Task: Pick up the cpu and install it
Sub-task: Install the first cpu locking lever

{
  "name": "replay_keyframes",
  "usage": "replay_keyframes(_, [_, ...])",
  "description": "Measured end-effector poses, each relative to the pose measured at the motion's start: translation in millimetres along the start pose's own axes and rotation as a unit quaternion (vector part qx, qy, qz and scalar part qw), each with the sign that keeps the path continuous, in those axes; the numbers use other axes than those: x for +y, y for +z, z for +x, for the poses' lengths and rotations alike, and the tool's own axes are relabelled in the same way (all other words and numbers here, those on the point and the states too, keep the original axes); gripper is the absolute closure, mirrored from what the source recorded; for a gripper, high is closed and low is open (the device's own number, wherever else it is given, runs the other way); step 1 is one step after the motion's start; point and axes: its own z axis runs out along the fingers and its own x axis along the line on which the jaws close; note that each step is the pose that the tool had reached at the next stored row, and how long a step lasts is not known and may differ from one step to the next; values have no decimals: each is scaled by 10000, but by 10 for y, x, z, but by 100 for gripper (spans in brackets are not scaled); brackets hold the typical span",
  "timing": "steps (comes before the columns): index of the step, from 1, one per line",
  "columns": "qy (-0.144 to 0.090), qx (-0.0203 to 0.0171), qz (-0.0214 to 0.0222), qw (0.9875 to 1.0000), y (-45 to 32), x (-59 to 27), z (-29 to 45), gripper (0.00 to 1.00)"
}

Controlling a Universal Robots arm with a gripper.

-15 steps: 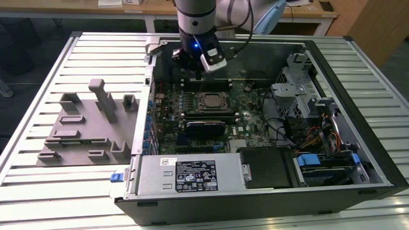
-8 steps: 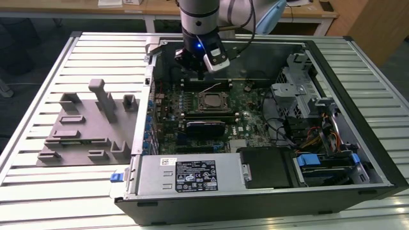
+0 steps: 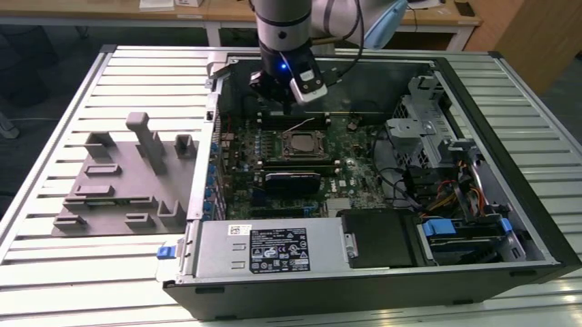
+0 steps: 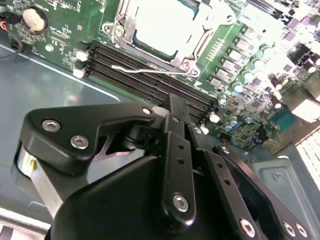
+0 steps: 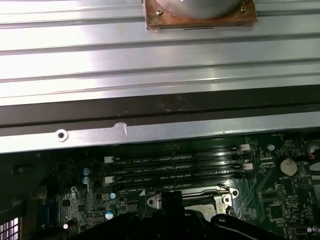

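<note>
The cpu (image 3: 303, 144) lies flat in the socket at the middle of the motherboard, inside the open computer case (image 3: 509, 225). In the second wrist view its shiny silver top (image 4: 159, 22) sits inside the metal socket frame, with a wire lever (image 4: 150, 70) lying along one side. My gripper (image 3: 289, 103) hangs over the far end of the board, just beyond the socket and above the memory slots (image 4: 145, 75). Its black fingers (image 4: 174, 115) come together at the tip, shut with nothing between them. It stands apart from the cpu.
Grey plastic fixture blocks (image 3: 127, 177) stand on the slatted table at the exterior view's left. Inside the case are a power supply (image 3: 272, 248), a black drive (image 3: 382, 235), metal bays (image 3: 423, 129) and coloured cables (image 3: 441, 194). The case wall (image 5: 150, 132) runs beside the slots.
</note>
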Motion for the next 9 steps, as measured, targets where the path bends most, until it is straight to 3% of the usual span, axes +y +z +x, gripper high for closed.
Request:
replay_keyframes(3, [-10, -56, -7, 10000, 17, -3, 1, 89])
replay_keyframes(7, [-41, -218, -25, 9998, 67, -13, 3, 89])
replay_keyframes(9, [-50, -267, -32, 9996, 83, -16, 1, 89])
